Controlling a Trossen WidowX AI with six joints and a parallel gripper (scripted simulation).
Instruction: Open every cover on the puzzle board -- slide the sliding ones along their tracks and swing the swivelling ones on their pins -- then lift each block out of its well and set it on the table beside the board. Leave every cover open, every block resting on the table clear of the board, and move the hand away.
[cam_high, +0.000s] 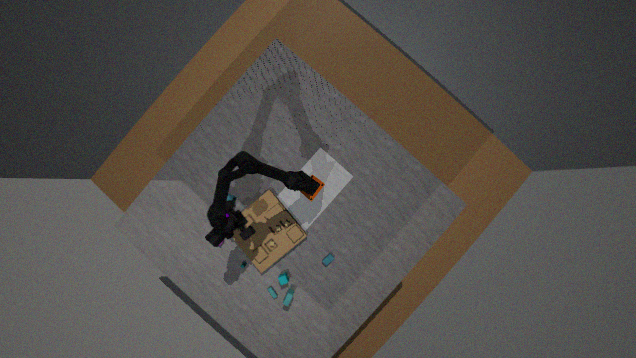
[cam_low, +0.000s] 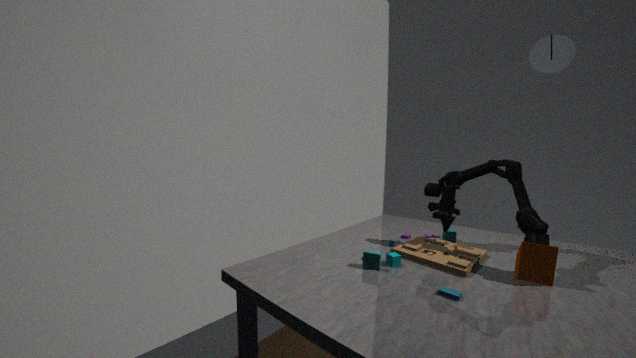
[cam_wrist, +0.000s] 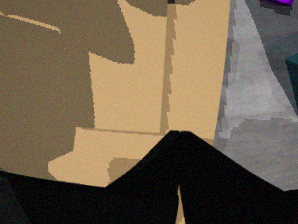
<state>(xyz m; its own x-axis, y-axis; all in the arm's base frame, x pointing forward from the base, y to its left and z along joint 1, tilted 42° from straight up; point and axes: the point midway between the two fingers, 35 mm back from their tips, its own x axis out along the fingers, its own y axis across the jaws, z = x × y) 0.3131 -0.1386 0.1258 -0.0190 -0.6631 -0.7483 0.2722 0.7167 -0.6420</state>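
The tan puzzle board (cam_high: 286, 248) (cam_low: 440, 260) (cam_wrist: 195, 75) lies on the table. Its covers and wells are too small and shadowed to judge each one; the arm hides part of it in the top view. My gripper (cam_low: 446, 229) (cam_wrist: 178, 140) is shut and empty, above the board's far side near its edge. Off the board lie a flat teal block (cam_high: 328, 259) (cam_low: 450, 293), a teal cube (cam_high: 283, 279) (cam_low: 393, 259), another teal block (cam_high: 288, 299) (cam_low: 372, 260), a small one (cam_high: 243, 264) (cam_low: 391, 243) and one beyond the board (cam_high: 230, 198) (cam_low: 450, 236). Purple pieces (cam_low: 405, 236) (cam_wrist: 281, 1) lie beyond too.
An orange box shape (cam_high: 320, 185) (cam_low: 536, 263) stands at the arm's base. A pale rectangle (cam_high: 340, 176) lies beside the board under the base. Another teal piece (cam_high: 272, 292) lies near the teal cube. The table's dark edge (cam_low: 300, 317) runs along the front.
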